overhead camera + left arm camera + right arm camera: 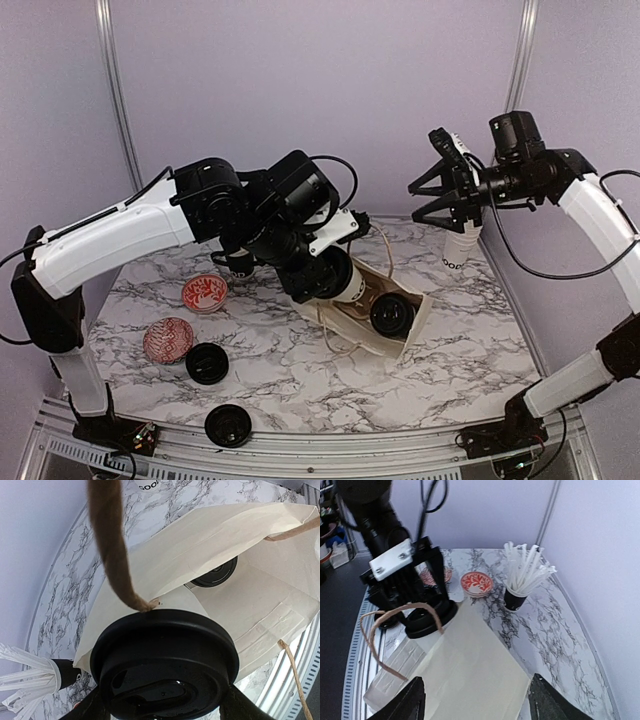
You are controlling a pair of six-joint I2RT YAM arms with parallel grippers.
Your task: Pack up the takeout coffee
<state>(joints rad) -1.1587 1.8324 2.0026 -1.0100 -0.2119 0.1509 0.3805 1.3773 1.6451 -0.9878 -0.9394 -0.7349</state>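
On the bench (480,340), left of the left end effector (322,275), lie a red-patterned bowl (205,293), a second bowl (168,340) and two loose black lids (207,363), the lids nearer the arm bases.

The left end effector is clamped on the black lid of a takeout cup (165,665). The cup is tipped over, with its white body reaching into the mouth of the paper bag (470,675), which stands upright. The left wrist view shows the fingers (92,707) pressed to both sides of the lid and the bag's twine handle (112,545) resting on the lid's rim. The overhead view shows the cup's black lid and lettered white side past the fingers.

Deeper in the bag, beyond the held cup, a second cup (392,315) shows its black lid. The right wrist view cannot see it, because the bag's wall covers it.

The wrist views and, in part, the overhead view show the black cup of white sticks (520,587). It stands beside the bowls, far across the bench from the right end effector (450,212).

The right end effector stands wide with nothing between its fingers (547,702). It hangs directly above a lettered white cup (461,250) that stands upright on the bench. The overhead view shows this cup, and the left wrist view catches its lettering at the top edge. The right wrist view looks past it.
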